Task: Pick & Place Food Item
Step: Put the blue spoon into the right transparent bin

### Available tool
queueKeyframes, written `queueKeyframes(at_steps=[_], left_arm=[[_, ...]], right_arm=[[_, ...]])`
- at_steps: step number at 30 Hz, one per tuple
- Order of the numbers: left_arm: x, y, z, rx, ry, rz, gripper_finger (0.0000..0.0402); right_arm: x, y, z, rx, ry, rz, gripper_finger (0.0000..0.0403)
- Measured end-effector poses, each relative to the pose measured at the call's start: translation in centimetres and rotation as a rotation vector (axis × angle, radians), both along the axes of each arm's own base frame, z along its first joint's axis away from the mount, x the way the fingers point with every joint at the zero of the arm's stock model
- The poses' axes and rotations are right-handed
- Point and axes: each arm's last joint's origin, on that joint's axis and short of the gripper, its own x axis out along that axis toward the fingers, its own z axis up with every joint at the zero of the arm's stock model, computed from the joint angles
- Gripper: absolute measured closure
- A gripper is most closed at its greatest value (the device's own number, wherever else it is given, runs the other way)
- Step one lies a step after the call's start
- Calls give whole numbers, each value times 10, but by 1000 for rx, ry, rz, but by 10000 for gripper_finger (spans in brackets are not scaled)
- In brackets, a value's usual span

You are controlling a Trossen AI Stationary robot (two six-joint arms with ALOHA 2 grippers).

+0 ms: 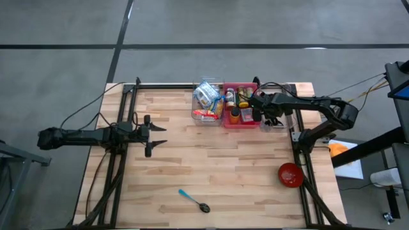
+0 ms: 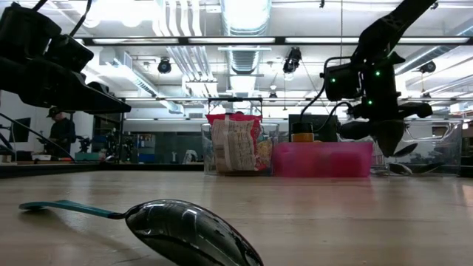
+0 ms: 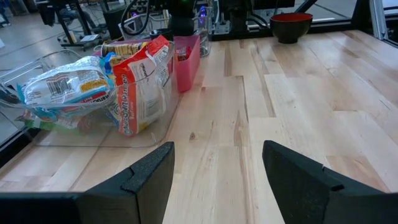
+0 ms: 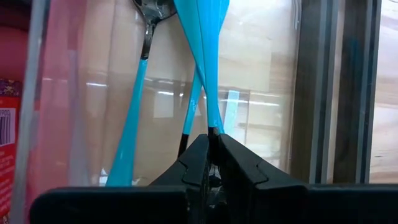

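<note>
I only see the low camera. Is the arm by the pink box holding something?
Observer: Yes. The right gripper is shut on a blue utensil handle inside a clear bin.
Operator: Is there a bowl anywhere?
Observer: A red bowl sits near the table's right edge, nearer the front than the bins.
Operator: What about the other arm?
Observer: The left gripper is open over bare wood, holding nothing.

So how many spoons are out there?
At least 4: one spoon lies on the table's near side; three more blue-handled ones stand in a clear bin, one pinched by the right gripper. More may be hidden.
</note>
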Motion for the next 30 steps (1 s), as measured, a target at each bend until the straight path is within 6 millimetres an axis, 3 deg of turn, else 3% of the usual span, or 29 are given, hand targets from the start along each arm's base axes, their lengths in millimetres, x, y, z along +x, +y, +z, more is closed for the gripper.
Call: queueKeyframes(at_steps=[4, 12, 24, 30], left_arm=[[0, 0, 0, -1, 0, 1, 158], [0, 0, 0, -2, 0, 1, 158], [0, 0, 0, -2, 0, 1, 158], [0, 0, 0, -1, 0, 0, 158]], right_arm=[[0, 0, 0, -1, -1, 5, 368], [1, -1, 0, -9, 0, 14, 317], [1, -1, 1, -15, -7, 14, 314], [-3, 2, 14, -45, -48, 34, 314]])
